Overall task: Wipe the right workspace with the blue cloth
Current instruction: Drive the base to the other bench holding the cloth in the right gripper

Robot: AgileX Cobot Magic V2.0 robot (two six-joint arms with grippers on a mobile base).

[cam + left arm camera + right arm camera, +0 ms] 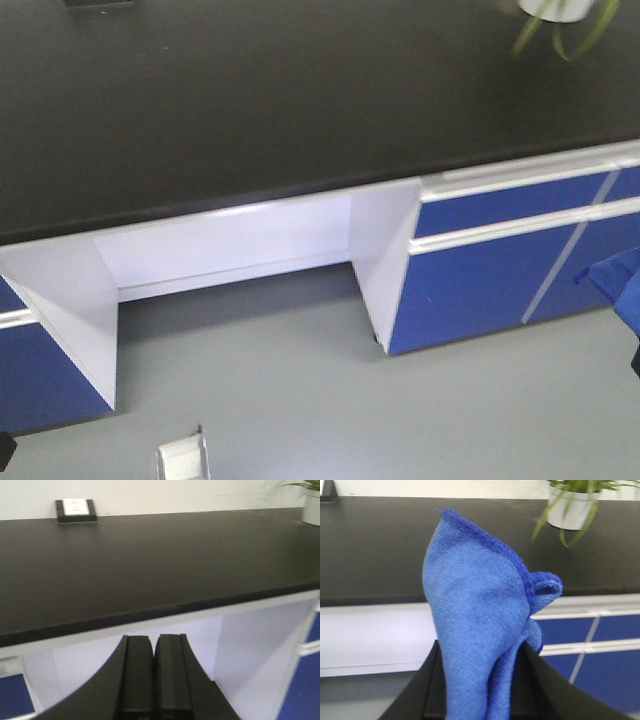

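Observation:
My right gripper point(481, 649) is shut on the blue cloth point(477, 600), which stands up in a bunch between its jaws. It is held in front of and higher than the edge of the black countertop point(380, 545). In the front view the cloth point(622, 283) shows only at the right edge, in front of the blue cabinets. My left gripper point(153, 640) is shut and empty, held higher than the countertop's front edge point(150, 611), in front of the white knee space.
A white pot with a green plant point(570, 507) stands at the back right of the countertop, also in the front view point(556, 8). A small black-framed box point(76, 509) sits at the back left. Blue cabinet drawers point(500, 260) stand to the right of the knee space.

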